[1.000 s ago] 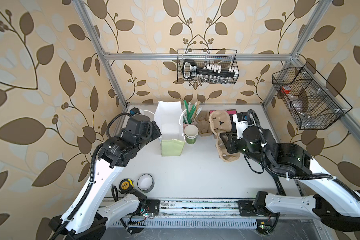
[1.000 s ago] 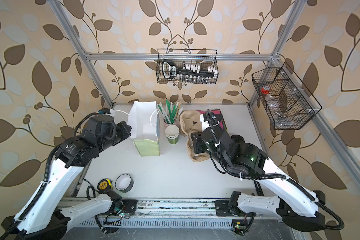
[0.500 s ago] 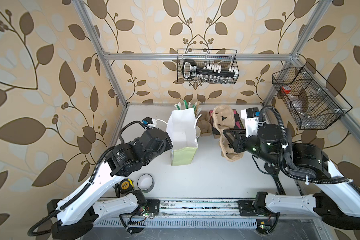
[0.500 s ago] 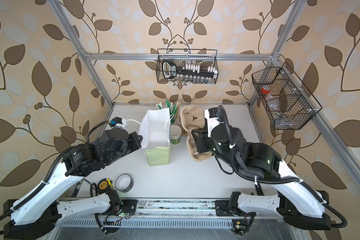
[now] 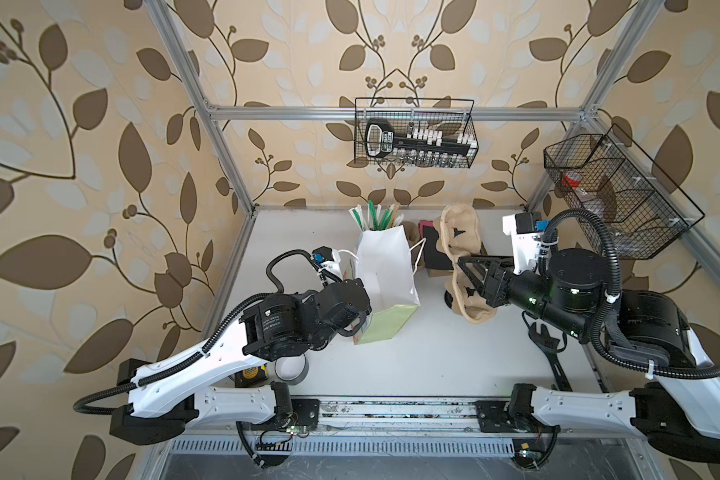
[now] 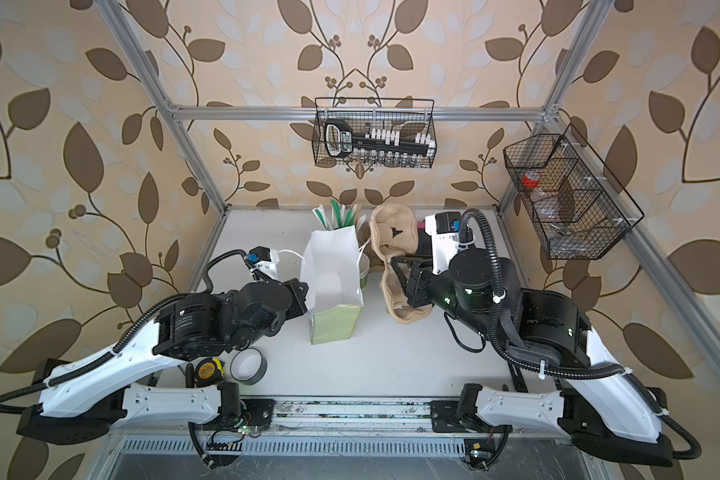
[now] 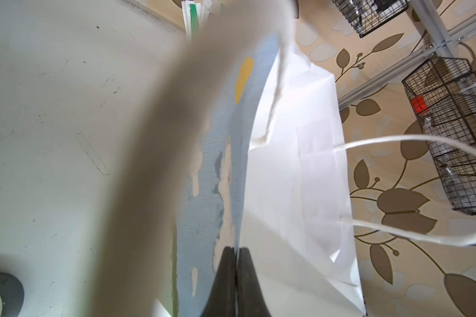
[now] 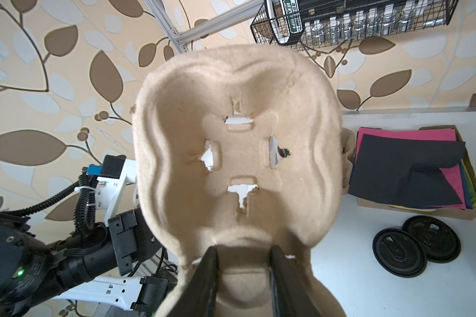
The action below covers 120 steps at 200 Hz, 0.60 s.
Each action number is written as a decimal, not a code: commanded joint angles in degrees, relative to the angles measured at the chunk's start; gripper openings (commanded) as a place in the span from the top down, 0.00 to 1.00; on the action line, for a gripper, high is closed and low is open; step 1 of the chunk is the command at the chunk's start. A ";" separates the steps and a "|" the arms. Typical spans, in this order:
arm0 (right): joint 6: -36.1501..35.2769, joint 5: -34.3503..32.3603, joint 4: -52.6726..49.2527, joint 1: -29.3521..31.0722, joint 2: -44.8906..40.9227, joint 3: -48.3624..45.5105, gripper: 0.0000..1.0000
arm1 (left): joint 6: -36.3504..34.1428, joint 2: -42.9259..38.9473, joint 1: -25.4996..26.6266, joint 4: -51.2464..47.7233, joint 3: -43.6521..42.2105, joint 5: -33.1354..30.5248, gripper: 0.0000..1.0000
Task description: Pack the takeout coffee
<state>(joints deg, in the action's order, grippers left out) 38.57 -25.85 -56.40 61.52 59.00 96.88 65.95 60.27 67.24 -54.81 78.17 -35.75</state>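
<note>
the left gripper [image 7: 235,255] was pinched tight on the top edge of the paper bag [image 5: 385,266] — jaws flat together with only the paper between them. the bag, white above and pale green at the foot, stood upright about the middle of the worktop [image 5: 433,361].

the right gripper [image 8: 243,252] had its jaws partly apart, clamped on either side of a raised hump of the pulp cup carrier [image 8: 176,123]. it held the carrier up on edge to the right of the bag and apart from it. whether the carrier's low end touched the worktop i could not tell.

behind the bag a bunch of green and white straws [image 5: 375,216] stuck up, and a white-rimmed cup [image 6: 364,268] peeped out just beside it. two loose black lids [image 8: 399,254] lay side by side on the worktop near a shallow box of coloured paper sheets [image 8: 407,164]. toward the front left a roll of grey tape [image 6: 248,365] lay just beside a yellow tape measure [image 6: 208,369].

the takeout coffee itself — the lidded cup — i could not pick out in any view, so where it sat i could not say.
</note>
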 commanded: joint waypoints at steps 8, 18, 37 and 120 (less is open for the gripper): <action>0.72 0.87 -0.29 0.45 -0.33 1.20 0.68 | 4.62 -1.65 2.10 -1.05 1.57 -4.28 1.00; 0.68 1.15 -0.12 0.44 -0.34 1.42 0.68 | 5.59 -1.43 3.23 -0.96 1.60 -4.31 1.00; 0.53 1.30 -0.35 0.45 -0.17 2.51 0.68 | 7.00 -0.48 6.74 -1.35 2.64 -5.61 1.00; 0.45 2.30 -1.95 0.53 0.38 6.32 0.67 | 10.83 3.12 17.02 -5.57 7.41 -12.53 1.00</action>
<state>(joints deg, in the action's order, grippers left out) 38.59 -24.58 -57.34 61.67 59.27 101.10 74.72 62.24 83.31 -59.18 84.40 -43.79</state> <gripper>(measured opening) 0.328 0.046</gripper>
